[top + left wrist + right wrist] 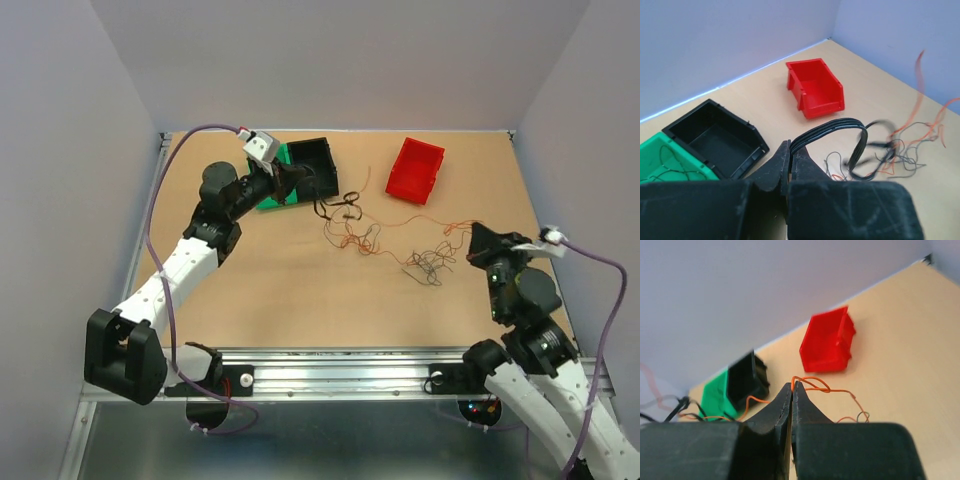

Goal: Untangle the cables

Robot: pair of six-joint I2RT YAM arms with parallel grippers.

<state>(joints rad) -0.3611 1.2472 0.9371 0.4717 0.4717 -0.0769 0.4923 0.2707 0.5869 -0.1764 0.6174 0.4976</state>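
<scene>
Pinching a black looped strand (pixel 835 125) between the closed fingers of my left gripper (pixel 790 150), I hold it with the black bin (pixel 715 135) and green bin (pixel 670 160) at that view's lower left. My right gripper (pixel 792 387) is clamped on an orange-red wire (pixel 835 390). The cables (pixel 425 262) sprawl across the middle of the top view between both grippers, below the red bin (pixel 415 170).

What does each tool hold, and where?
Left tool: the black cable, beside its arched bend. Right tool: the orange wire, at a small loop.
</scene>
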